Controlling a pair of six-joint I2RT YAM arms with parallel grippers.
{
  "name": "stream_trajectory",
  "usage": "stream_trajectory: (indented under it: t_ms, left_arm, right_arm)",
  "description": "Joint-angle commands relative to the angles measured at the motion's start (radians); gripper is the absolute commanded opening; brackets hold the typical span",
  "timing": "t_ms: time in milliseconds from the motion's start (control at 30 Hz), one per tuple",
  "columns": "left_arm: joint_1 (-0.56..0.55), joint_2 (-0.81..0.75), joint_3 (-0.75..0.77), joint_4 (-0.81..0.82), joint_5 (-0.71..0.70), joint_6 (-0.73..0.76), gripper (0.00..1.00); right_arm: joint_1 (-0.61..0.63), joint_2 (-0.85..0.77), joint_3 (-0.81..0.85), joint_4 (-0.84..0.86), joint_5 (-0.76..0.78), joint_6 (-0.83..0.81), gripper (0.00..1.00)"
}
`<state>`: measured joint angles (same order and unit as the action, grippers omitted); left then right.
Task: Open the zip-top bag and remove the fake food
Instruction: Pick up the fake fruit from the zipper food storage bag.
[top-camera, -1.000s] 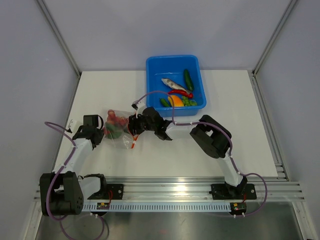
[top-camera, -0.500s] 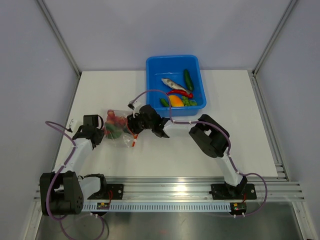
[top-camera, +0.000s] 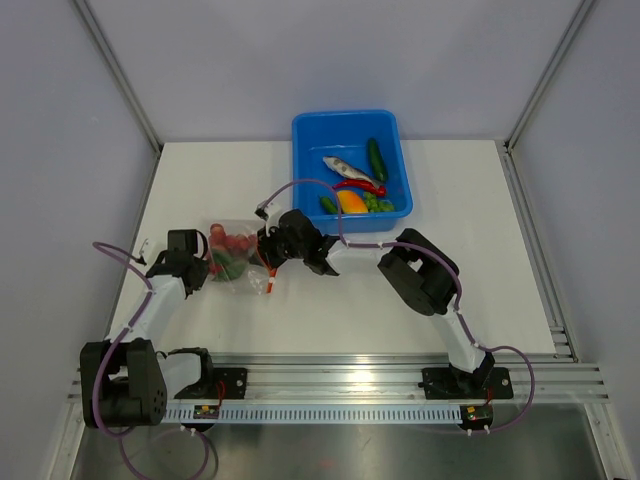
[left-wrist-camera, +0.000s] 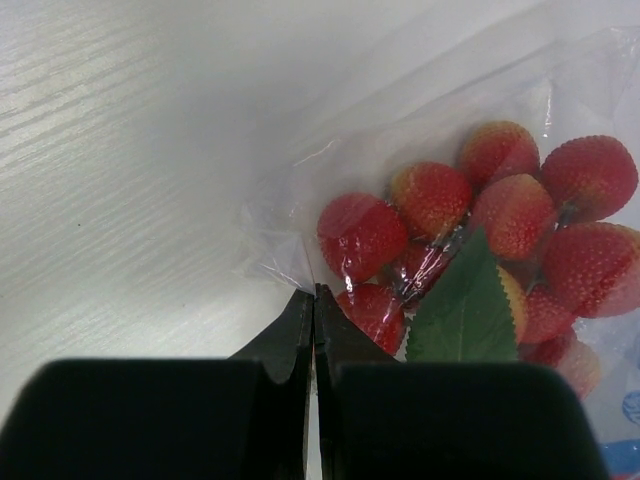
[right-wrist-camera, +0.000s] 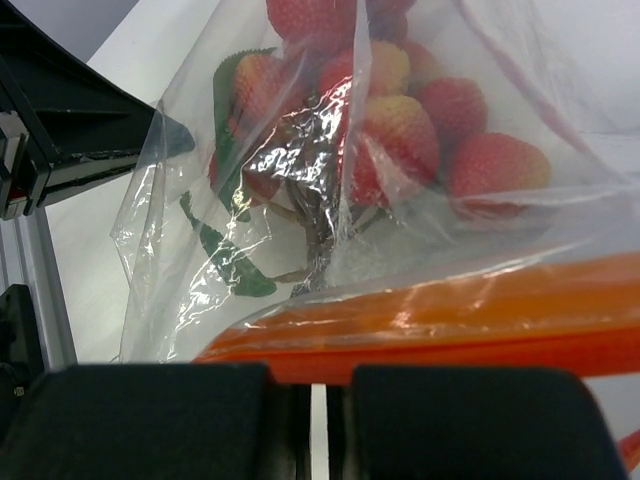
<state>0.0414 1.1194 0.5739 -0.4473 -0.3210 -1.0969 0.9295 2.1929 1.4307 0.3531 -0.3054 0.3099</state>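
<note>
The zip-top bag (top-camera: 236, 262) lies on the white table between my two grippers. It holds a cluster of red and yellow balls (left-wrist-camera: 500, 210) with a green leaf (left-wrist-camera: 465, 315). At the bag's left corner my left gripper (left-wrist-camera: 315, 293) is shut on the clear film (left-wrist-camera: 285, 265). My right gripper (right-wrist-camera: 312, 375) is shut on the orange-red zip strip (right-wrist-camera: 450, 320) at the bag's right end, with the cluster (right-wrist-camera: 400, 130) just behind the strip. In the top view the left gripper (top-camera: 207, 262) and right gripper (top-camera: 268, 252) flank the bag. More fake food lies in the blue tub.
The blue tub (top-camera: 300, 150) stands at the back, holding a silvery fish (top-camera: 340, 166), a red chili (top-camera: 360, 185), a green cucumber (top-camera: 376, 158) and an orange pepper (top-camera: 351, 200). The right arm's cable (top-camera: 300, 185) loops over the tub's front left corner.
My right gripper has closed its jaws onto the zip strip and shifted slightly left. The left gripper has stayed shut in place.
</note>
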Motion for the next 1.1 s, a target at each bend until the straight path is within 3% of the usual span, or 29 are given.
stream_trajectory:
  t_ms: [0,367,733,1067]
  left_arm:
    - [0.0,0.013,0.04,-0.002,-0.016,-0.033,0.0]
    - [0.011,-0.006,0.05,-0.113,-0.153,-0.159,0.0]
    - [0.009,-0.153,-0.068,0.002,-0.199,-0.184,0.0]
    - [0.015,-0.113,-0.04,-0.025,-0.227,-0.196,0.0]
  right_arm:
    - [0.011,-0.054,-0.019,0.043,0.015,-0.018,0.0]
    - [0.011,-0.166,-0.065,-0.063,0.028,-0.074,0.0]
    - [0.009,-0.252,-0.027,-0.299,-0.129,-0.189,0.0]
    - [0.009,-0.38,-0.046,-0.462,-0.21,-0.261,0.0]
